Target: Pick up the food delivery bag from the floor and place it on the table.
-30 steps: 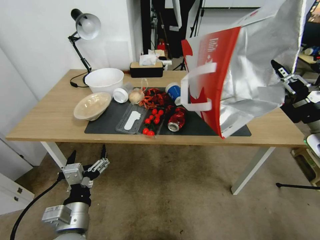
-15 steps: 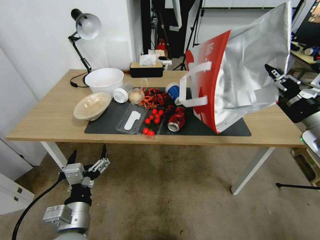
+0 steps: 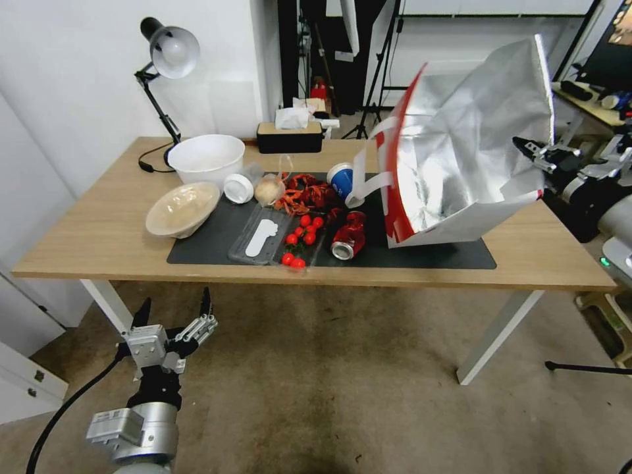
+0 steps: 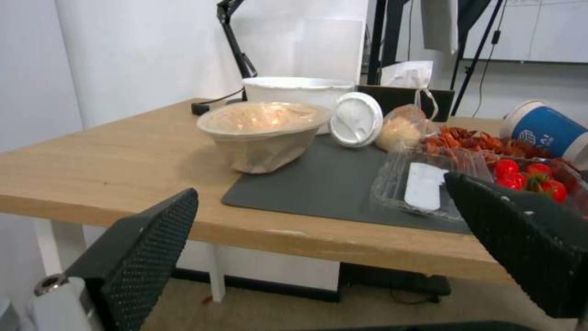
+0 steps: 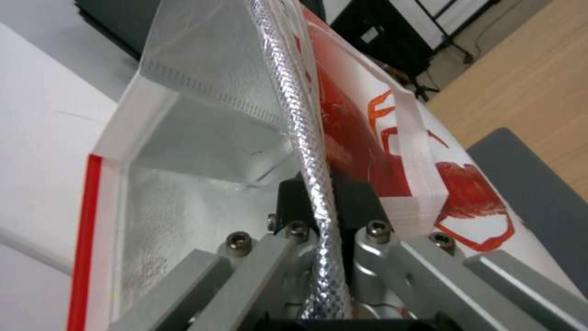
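The food delivery bag, red and white with silver foil lining, is tilted over the right part of the table. Its lower edge is down at the dark grey mat, and its open mouth faces me. My right gripper is shut on the bag's rim at the right. In the right wrist view the fingers clamp the foil wall beside a white strap handle. My left gripper hangs open and empty at about tabletop height, before the table's left leg; the left wrist view shows its fingers spread.
On the mat left of the bag lie a crushed red can, cherry tomatoes, a blue cup and a clear tray, with two bowls beside the mat. A desk lamp and tissue box stand at the back.
My right gripper has come down and leftward with the bag, bringing its lower edge from above the mat down to it. The left arm has not moved.
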`<state>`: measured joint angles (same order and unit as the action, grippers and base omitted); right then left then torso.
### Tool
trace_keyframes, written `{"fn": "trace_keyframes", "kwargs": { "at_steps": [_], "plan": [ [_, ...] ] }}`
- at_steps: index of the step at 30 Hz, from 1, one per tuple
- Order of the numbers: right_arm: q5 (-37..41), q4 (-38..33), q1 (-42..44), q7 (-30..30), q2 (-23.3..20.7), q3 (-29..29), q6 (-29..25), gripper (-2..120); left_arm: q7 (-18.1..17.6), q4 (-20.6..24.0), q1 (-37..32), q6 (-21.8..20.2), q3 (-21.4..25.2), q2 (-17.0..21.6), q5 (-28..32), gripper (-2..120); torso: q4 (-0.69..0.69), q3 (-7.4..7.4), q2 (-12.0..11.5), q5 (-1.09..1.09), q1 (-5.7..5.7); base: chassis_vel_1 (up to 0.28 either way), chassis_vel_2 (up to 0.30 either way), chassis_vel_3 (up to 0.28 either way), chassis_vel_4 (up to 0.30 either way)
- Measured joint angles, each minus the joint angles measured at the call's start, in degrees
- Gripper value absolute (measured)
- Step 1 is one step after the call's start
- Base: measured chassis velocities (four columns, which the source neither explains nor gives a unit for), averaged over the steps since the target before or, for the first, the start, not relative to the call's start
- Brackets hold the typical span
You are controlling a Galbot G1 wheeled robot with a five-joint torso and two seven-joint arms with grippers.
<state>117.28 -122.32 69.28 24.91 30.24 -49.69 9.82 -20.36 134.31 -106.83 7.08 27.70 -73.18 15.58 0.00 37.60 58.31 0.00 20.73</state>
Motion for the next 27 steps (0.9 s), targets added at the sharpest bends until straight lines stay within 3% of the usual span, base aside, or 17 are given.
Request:
{"fn": "trace_keyframes", "kwargs": {
  "at_steps": [11, 22, 27],
  "plan": [
    [1.2, 1.8, -2.6, 6.6, -0.3, 1.0, 3.8, 0, -0.1, 0.0, 0.0, -0.1, -0.1, -0.1, -0.2, 100, 0.00, 0.00, 0.0, 0.00, 0.00, 0.000, 0.000, 0.000, 0.000],
    [1.1, 3.5, -3.9, 6.7, -1.4, 1.6, 5.3, 0, -0.1, -0.1, 0.1, -0.1, -0.2, -0.1, -0.2, 100, 0.00, 0.00, 0.0, -0.01, 0.00, 0.000, 0.000, 0.000, 0.000],
    [-2.4, 4.1, -3.8, 5.5, -1.4, 2.4, 4.2, 16, 0.1, -0.4, 0.2, -0.1, -0.3, -0.2, -0.2, 100, 0.00, 0.00, 0.0, 0.00, 0.00, 0.000, 0.000, 0.000, 0.000]
  ]
}}
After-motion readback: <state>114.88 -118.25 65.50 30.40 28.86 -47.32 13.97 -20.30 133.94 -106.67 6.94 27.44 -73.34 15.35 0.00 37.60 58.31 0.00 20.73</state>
